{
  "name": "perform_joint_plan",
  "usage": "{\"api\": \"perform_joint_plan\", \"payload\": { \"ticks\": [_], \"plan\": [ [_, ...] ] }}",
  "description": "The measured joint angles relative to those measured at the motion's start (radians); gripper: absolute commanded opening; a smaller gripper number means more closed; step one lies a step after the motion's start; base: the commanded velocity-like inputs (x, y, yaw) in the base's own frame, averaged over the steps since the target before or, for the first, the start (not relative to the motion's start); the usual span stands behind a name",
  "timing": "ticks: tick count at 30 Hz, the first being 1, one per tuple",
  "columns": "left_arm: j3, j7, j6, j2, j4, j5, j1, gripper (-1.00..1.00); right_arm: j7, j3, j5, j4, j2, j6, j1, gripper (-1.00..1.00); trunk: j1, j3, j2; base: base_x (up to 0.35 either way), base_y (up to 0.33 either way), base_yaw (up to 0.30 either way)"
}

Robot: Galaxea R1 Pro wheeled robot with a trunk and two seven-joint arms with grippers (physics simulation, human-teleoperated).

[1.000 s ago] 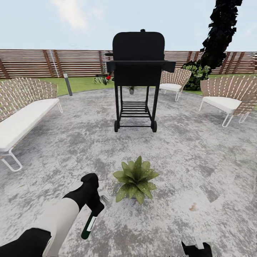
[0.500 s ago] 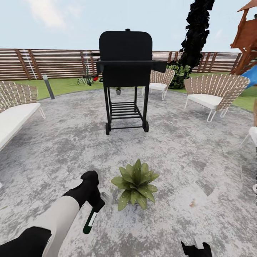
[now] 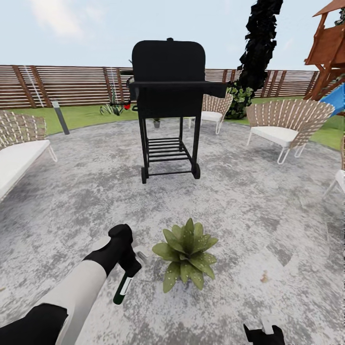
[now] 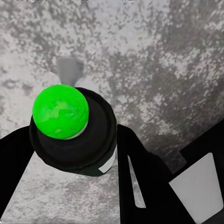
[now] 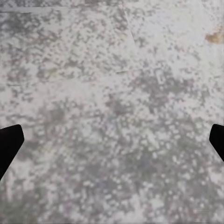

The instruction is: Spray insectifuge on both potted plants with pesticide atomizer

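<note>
One slim pesticide atomizer [image 3: 121, 290] hangs gripped in the left claw [image 3: 128, 271], beside a potted plant [image 3: 188, 254]. Likely light, rigid and slick; hold mid-body. Right claw [image 3: 261, 332] spread wide, empty.

Far potted plant [image 3: 156, 122] behind grill [image 3: 168, 91]

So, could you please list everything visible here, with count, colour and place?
Black wheeled barbecue grill: one, mid-patio, ahead.
Small green rosette potted plant: one near, speckled leaves, beside the left gripper; second tiny potted plant behind the grill.
Woven beige chairs: three visible, white cushions, right and behind grill.
White-cushioned bench: one, left.
Slatted brown wooden fence: along lawn.
Wooden playhouse: far right.
Dark green atomizer bottle: one, hanging from left gripper.
Right gripper: black, open, bottom edge.
</note>
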Motion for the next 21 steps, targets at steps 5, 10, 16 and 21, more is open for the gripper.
{"api": "perform_joint_plan", "payload": {
  "ticks": [5,10,16,21],
  "plan": [
    [0.0,0.0,0.0,-0.002,-0.004,0.0,0.0,-1.0,0.001,0.0,0.0,0.0,0.0,0.0,0.0,1.0,0.0,0.002,0.0,0.0,0.043,-0.256],
    [0.001,-0.001,0.0,-0.003,-0.004,0.0,0.005,-1.0,0.001,0.001,0.001,0.001,0.0,0.0,0.0,1.0,0.0,0.005,0.0,0.015,0.274,-0.275],
    [0.002,-0.001,0.001,-0.004,-0.004,0.0,0.006,-1.0,0.001,0.001,0.001,0.001,0.0,0.0,0.0,1.0,0.0,0.009,0.0,0.169,0.275,-0.276],
    [0.003,-0.001,0.002,-0.005,-0.005,0.0,-0.001,-1.0,0.001,0.001,0.001,0.0,0.0,0.0,0.0,1.0,0.0,0.011,0.0,0.135,0.127,-0.276]
  ]
}}
